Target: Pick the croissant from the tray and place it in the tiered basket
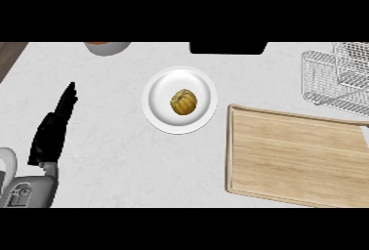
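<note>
Croissant (183,102) lies in the middle of a white plate (155,105), golden brown, long axis running roughly up-down in the head view, nothing touching it. The plate sits on the pale marbled surface (115,161), about centre of the view, a bit toward the far side. Left hand (51,134) shows at the view's left, well apart from the plate, resting; its fingers (69,97) are straight and together, released, pointing away from the robot, holding nothing. The grey forearm (29,191) comes in under it from the lower left corner. Wire basket (335,78) stands at the far right, open mesh, partly cut by the view's edge; whether anything is inside cannot be told. Wooden board (296,156) with a raised rim lies on the right, just beside the plate's lower right edge and near the basket, its far corner running out of view. At the far edge, a grey bowl (108,47) sits upper left of the plate, only partly in view, and a flat black object (227,47) shows just above the plate. A dark wood strip (10,56) fills the upper left corner.
</note>
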